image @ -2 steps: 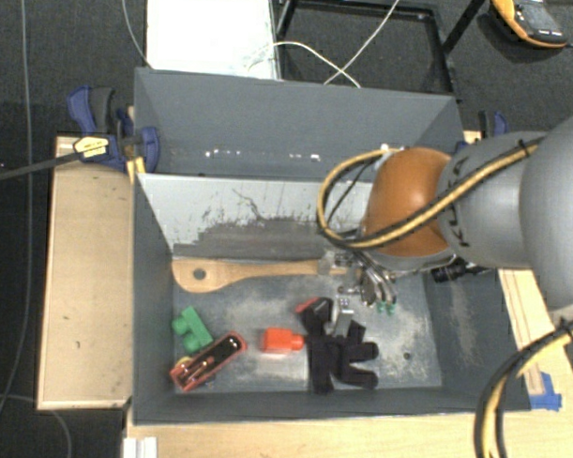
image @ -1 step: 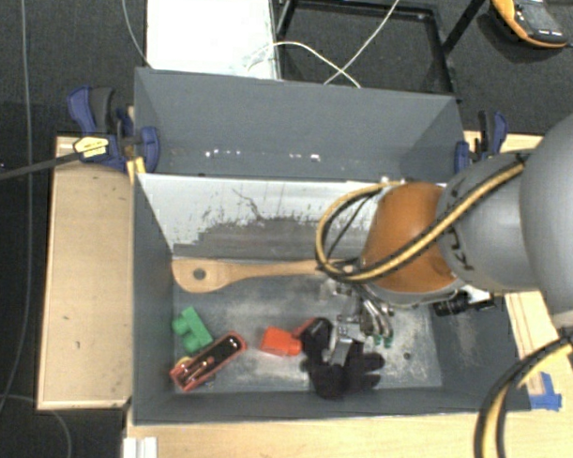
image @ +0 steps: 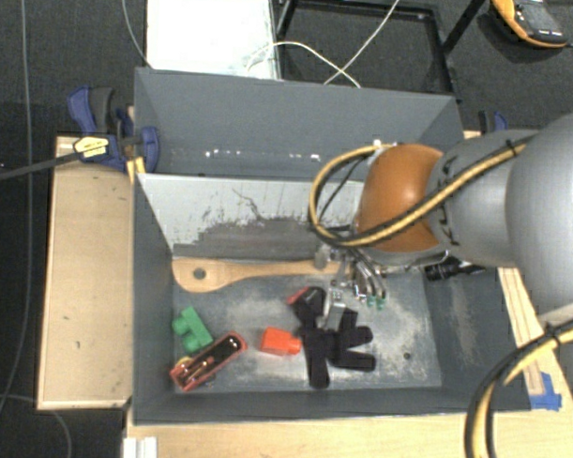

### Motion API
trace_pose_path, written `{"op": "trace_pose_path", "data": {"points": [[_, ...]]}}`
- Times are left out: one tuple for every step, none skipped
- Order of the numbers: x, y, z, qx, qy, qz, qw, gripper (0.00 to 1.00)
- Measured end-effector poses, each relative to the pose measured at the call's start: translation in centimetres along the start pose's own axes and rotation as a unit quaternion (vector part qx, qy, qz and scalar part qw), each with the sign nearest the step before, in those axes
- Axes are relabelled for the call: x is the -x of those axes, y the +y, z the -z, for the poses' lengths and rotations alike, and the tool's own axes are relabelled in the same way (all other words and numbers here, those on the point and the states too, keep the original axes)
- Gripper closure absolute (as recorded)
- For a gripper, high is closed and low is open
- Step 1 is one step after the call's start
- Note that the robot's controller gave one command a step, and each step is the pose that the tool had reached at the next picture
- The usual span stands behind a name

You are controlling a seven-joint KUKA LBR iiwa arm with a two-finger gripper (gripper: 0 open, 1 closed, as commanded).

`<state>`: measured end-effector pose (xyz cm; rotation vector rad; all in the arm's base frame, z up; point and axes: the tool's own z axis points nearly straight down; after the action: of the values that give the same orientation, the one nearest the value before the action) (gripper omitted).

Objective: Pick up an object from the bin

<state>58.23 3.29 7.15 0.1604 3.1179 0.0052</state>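
Though long front-to-back, black toy (image: 317, 354), prongs rightward.

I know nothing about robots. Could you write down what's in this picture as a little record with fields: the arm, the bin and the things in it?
Container: grey metal bin
Arm: gripper reaching in from the right
Under the gripper: black soft-looking thing with several arms, right of centre
Along the back of the floor: long pale wooden spoon, bowl end to the left
Front left: green plastic block; red and black clip-like thing
Front centre: small orange-red block
Holding anything: cannot tell
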Motion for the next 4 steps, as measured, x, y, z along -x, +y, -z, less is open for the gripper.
{"op": "trace_pose_path", "data": {"points": [[-5.0,3.6,0.0,-0.001,0.004,-0.009,1.0,0.0],[-1.9,0.8,0.0,-0.001,-0.0042,-0.021,0.9998,0.0],[-3.3,1.3,0.0,0.0,0.0015,-0.039,0.9992,1.0],[-3.3,1.3,0.0,0.0,0.0014,-0.039,0.9992,1.0]]}}
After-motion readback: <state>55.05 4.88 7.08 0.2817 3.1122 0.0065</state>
